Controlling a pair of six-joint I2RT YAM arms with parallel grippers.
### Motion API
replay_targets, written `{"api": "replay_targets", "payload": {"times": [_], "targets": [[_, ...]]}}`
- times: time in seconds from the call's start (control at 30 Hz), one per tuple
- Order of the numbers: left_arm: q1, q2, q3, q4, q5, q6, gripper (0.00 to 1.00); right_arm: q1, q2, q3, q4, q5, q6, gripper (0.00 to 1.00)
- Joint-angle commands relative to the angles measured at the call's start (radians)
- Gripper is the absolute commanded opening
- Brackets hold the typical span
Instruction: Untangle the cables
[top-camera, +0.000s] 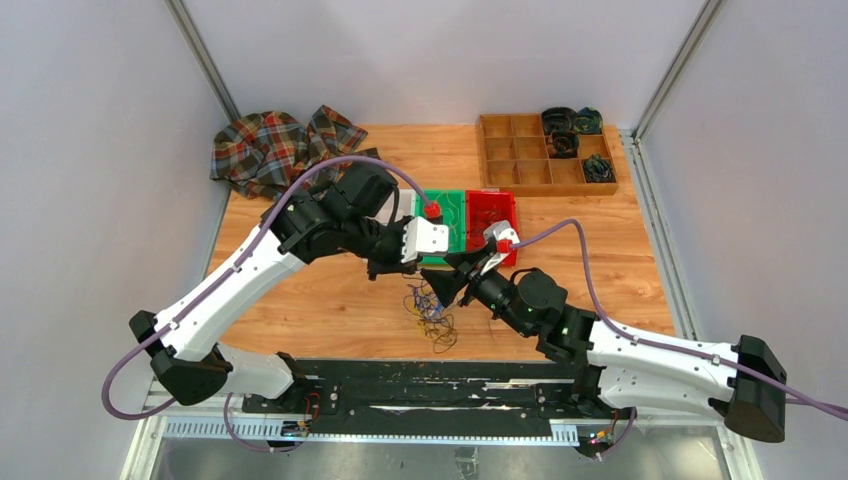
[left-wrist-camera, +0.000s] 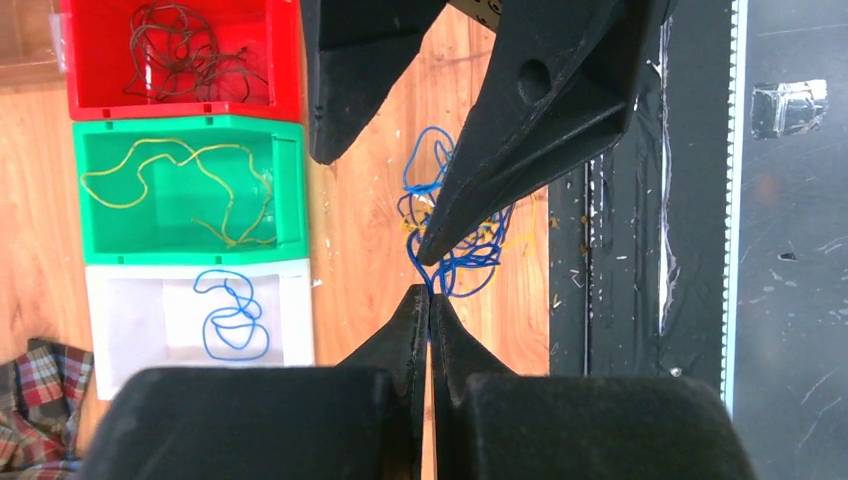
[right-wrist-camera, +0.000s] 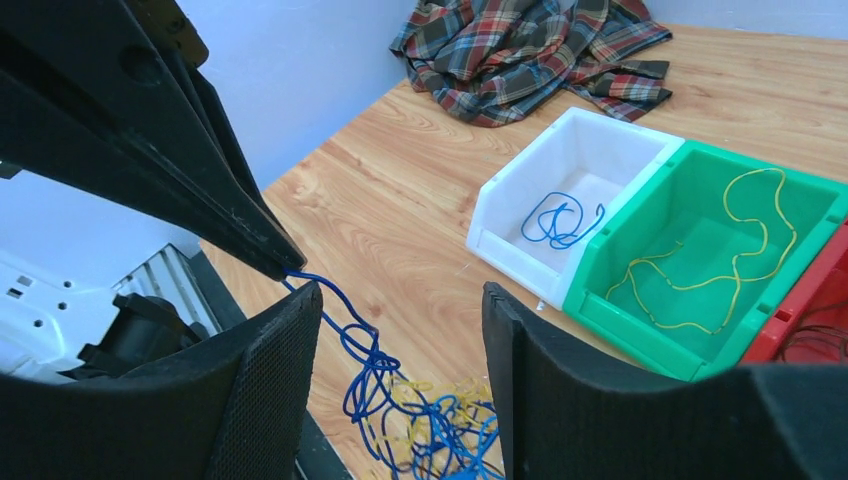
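Note:
The tangle of blue and yellow cables (top-camera: 432, 312) lies on the wooden table near the front edge, also seen in the left wrist view (left-wrist-camera: 462, 240) and the right wrist view (right-wrist-camera: 440, 425). My left gripper (left-wrist-camera: 430, 295) is shut on one blue strand that rises taut from the tangle (right-wrist-camera: 330, 305). My right gripper (right-wrist-camera: 400, 300) is open just above the tangle, its fingers on either side of that lifted strand and apart from it. In the top view the left gripper (top-camera: 410, 272) and right gripper (top-camera: 437, 285) almost meet tip to tip.
Three bins stand side by side behind the tangle: white (right-wrist-camera: 510, 245) holding a blue cable, green (right-wrist-camera: 620, 250) holding a yellow one, red (left-wrist-camera: 185, 105) holding dark ones. A plaid cloth (top-camera: 280, 150) lies back left, a wooden compartment tray (top-camera: 510, 150) back right.

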Motion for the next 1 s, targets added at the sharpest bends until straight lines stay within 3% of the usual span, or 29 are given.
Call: {"api": "replay_targets", "payload": {"times": [0.0,0.63,0.97], "targets": [[-0.005,-0.002,0.060,-0.013,0.011,0.005,0.00,0.013,-0.003,-0.011,0.054,-0.009,0.042,0.60],[-0.006,0.041,0.183,-0.013,0.128,-0.087,0.00,0.013,0.147,0.081,0.168,0.048,-0.007,0.62],[-0.005,0.065,0.390,-0.045,0.108,-0.109,0.00,0.013,0.229,0.021,0.194,0.076,0.010,0.46]]}}
